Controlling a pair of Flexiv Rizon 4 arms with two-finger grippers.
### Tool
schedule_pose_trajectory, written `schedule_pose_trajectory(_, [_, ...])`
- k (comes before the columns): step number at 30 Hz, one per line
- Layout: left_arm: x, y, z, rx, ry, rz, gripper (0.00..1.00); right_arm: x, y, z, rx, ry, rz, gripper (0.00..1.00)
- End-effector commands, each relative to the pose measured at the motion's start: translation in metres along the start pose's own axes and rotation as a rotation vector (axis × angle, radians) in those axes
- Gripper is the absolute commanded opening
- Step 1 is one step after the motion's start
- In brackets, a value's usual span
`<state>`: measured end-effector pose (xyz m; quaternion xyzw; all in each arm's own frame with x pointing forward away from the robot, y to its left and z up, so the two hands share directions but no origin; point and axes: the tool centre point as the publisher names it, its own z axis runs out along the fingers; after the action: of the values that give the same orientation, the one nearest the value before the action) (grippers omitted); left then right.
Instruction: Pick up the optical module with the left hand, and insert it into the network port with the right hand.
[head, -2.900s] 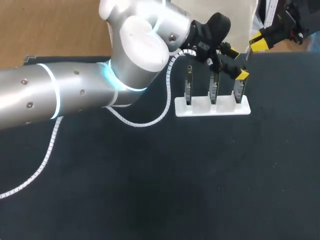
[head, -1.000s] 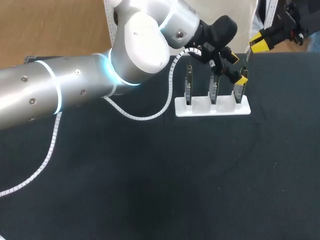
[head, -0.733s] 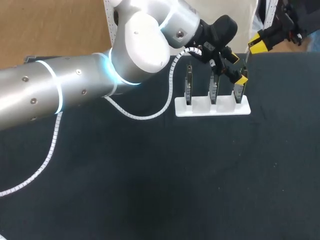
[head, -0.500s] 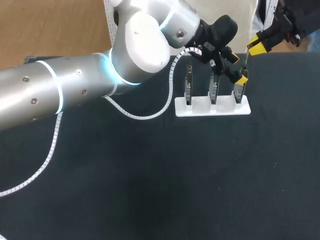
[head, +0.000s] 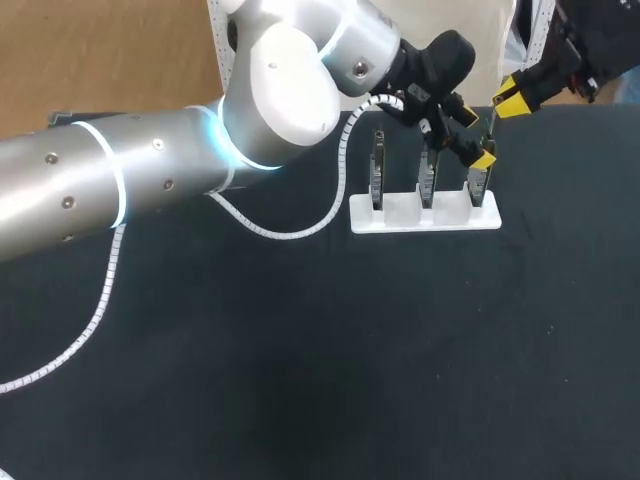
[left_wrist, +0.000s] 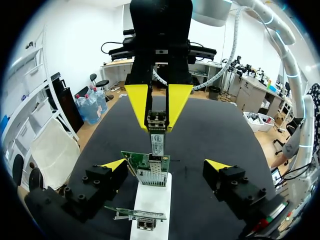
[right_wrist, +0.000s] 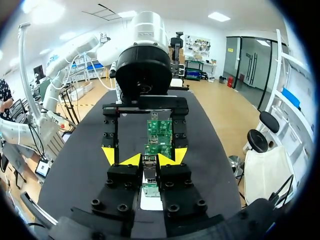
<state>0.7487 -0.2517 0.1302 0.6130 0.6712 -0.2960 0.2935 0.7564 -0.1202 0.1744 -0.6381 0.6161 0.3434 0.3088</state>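
Observation:
A white rack (head: 425, 214) holds three upright circuit boards. My left gripper (head: 476, 132) stands open astride the rightmost board (left_wrist: 146, 162), its yellow fingertips (left_wrist: 115, 164) wide on either side and touching nothing. That board carries a metal network port (left_wrist: 150, 176). My right gripper (left_wrist: 158, 127) hangs just beyond and above the board, shut on the slim optical module (left_wrist: 157, 145), which points down at the port. In the right wrist view the module (right_wrist: 148, 170) sits between my right gripper's (right_wrist: 149, 159) fingers, with the boards (right_wrist: 159, 131) ahead.
The black tabletop (head: 400, 360) stretches wide in front of the rack. My left arm (head: 150, 190) lies across the back left, trailing a white spiral cable (head: 100, 300). The table's far edge runs just behind the rack.
My right gripper has barely moved, with the module still in it. The left arm turned a little earlier and has since kept still.

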Motion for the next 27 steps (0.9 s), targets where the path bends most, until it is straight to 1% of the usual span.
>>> schedule_pose_trajectory(1, [-0.0012,0.001,0.0003,0.001,0.005,-0.001,1.0,0.0013,0.0005,0.0004,0.003,-0.003,-0.002,0.0])
schedule_pose_trajectory(15, [-0.0012,0.001,0.0003,0.001,0.005,-0.001,1.0,0.0,-0.0045,0.0034,0.006,-0.016,-0.001,0.0])
schedule_pose_trajectory(27, [-0.0012,0.001,0.0003,0.001,0.005,-0.001,1.0,0.0033,-0.0017,0.0056,0.021,-0.015,0.019,0.0])
